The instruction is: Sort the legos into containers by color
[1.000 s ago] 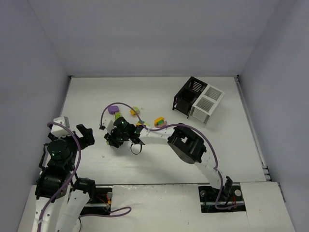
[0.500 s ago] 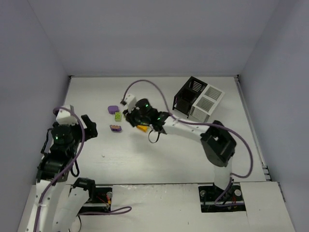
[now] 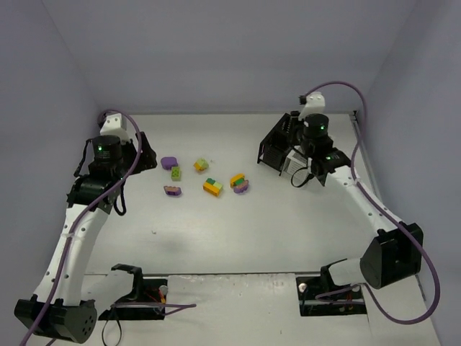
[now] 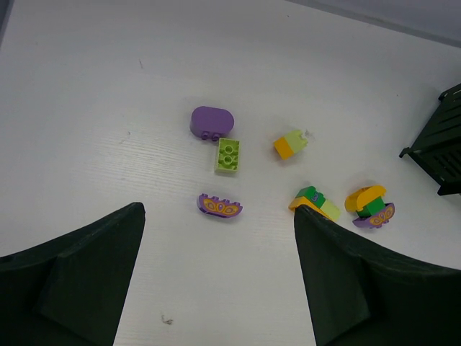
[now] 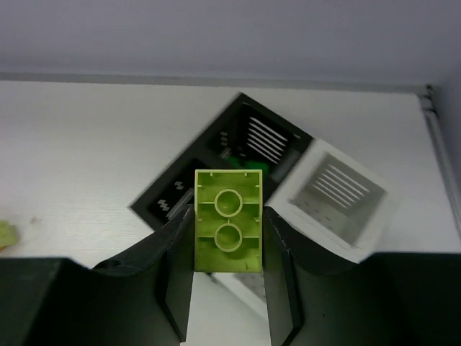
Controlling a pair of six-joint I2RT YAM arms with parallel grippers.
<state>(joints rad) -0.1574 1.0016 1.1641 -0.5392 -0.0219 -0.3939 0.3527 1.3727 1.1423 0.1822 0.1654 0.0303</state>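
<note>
The right tool [image 5: 227, 245] clamps a lime green brick [image 5: 227, 223] above the containers [image 5: 338, 216] at two o'clock; a green brick [image 5: 248, 167] lies in a black bin. The left tool [image 4: 216, 245] gapes over legos [image 4: 227, 156] on the tabletop [image 4: 108, 72].

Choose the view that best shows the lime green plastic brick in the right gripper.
Right wrist: the lime green plastic brick sits centred between the right gripper fingers, hollow underside showing. In the top external view the gripper hides it; the left wrist view misses it.

White table [image 3: 252, 231], scattered legos [image 3: 212, 187], joined containers [image 3: 272, 150]
</note>
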